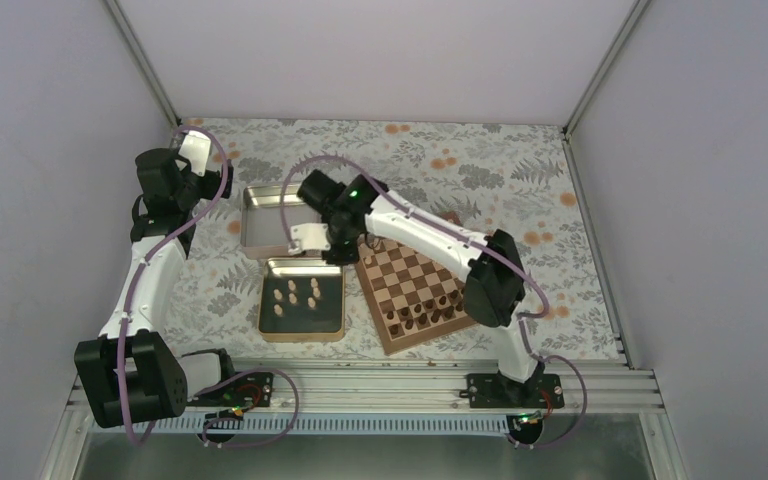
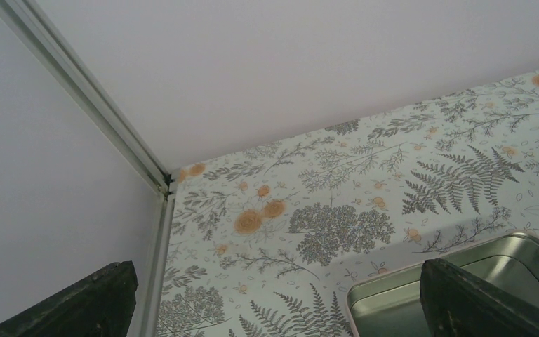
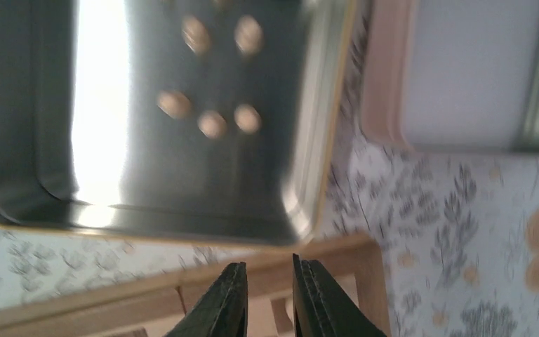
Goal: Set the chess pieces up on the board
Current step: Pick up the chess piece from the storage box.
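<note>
Your right gripper (image 3: 269, 267) hangs over the board (image 3: 98, 303) corner, jaws a slit apart; can't tell if anything's pinched. The pale chessmen (image 3: 212, 124) sit loose in the tin (image 3: 309, 140), so I'd grab one dead-centre, straight down.

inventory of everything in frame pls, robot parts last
chessboard: 1, light and dark brown checks, reddish border, right of centre, askew
dark chess pieces: several, dark brown, along the board's near edge; count unclear
pale chess pieces: about seven, beige, loose in the near tin
near tin: 1, metal, gold rim, left of the board
far tin: 1, silver, behind the near tin
tablecloth: 1, white, grey ferns, orange flowers
rail: 1, aluminium, near edge
arms: 2, white and black, purple cables
left pincer: open, far left by the far tin
right pincer: jaws narrowly apart, over the board's far-left corner; grip unclear
</note>
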Controlling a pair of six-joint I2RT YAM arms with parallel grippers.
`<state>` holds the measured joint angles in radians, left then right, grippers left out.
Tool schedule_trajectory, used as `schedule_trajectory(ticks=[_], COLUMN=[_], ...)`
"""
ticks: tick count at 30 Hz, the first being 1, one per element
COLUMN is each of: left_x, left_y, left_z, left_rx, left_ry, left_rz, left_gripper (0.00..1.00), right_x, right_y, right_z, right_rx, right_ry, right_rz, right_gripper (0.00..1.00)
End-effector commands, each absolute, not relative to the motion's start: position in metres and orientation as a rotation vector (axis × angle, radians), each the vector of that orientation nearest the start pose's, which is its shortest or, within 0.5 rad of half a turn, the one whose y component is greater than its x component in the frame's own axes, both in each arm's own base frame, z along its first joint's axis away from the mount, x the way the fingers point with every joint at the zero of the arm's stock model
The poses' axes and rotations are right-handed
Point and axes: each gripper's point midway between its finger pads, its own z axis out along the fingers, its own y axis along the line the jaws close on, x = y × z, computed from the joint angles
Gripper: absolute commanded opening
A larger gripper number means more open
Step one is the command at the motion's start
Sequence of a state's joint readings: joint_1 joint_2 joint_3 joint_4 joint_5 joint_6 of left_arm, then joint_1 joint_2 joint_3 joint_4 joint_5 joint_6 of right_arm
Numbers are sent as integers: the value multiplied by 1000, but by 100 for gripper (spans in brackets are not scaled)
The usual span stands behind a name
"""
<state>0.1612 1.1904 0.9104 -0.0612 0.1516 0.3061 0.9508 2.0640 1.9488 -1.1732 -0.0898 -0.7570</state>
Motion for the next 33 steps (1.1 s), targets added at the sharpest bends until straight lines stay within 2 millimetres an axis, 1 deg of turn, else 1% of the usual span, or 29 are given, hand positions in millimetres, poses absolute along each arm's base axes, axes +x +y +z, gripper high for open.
schedule_trajectory(ticks=[1, 3, 5, 8, 10, 13, 16, 20, 25, 29, 31, 33], left_x=[402, 402, 402, 402, 402, 402, 402, 402, 401, 401, 401, 401], left_y=[40, 40, 40, 40, 40, 40, 40, 40, 40, 41, 40, 40], left_z=[272, 271, 271, 270, 271, 270, 269, 269, 270, 270, 270, 270], left_rx=[242, 242, 242, 242, 243, 245, 245, 244, 245, 244, 245, 246], left_ry=[1872, 1875, 1874, 1876, 1874, 1876, 1875, 1872, 1871, 1872, 1871, 1871], left_rz=[177, 177, 177, 177, 176, 177, 176, 177, 176, 177, 175, 173], left_gripper=[100, 100, 100, 100, 100, 100, 100, 100, 100, 100, 100, 100], right_x=[217, 205, 198, 188, 186, 185, 190, 195, 199, 206, 209, 207], right_y=[421, 434, 443, 446, 446, 447, 445, 443, 441, 437, 437, 438], right_z=[138, 134, 125, 99, 86, 77, 68, 62, 59, 56, 57, 58], right_rx=[-2272, -2304, -2325, -2389, -2417, -2435, -2439, -2438, -2433, -2421, -2412, -2415], right_ry=[1762, 1724, 1711, 1726, 1734, 1737, 1747, 1756, 1764, 1781, 1791, 1784], right_rz=[214, 226, 243, 242, 233, 234, 181, 147, 119, 84, 92, 122], right_gripper=[20, 22, 22, 22, 21, 21, 22, 22, 22, 22, 22, 22])
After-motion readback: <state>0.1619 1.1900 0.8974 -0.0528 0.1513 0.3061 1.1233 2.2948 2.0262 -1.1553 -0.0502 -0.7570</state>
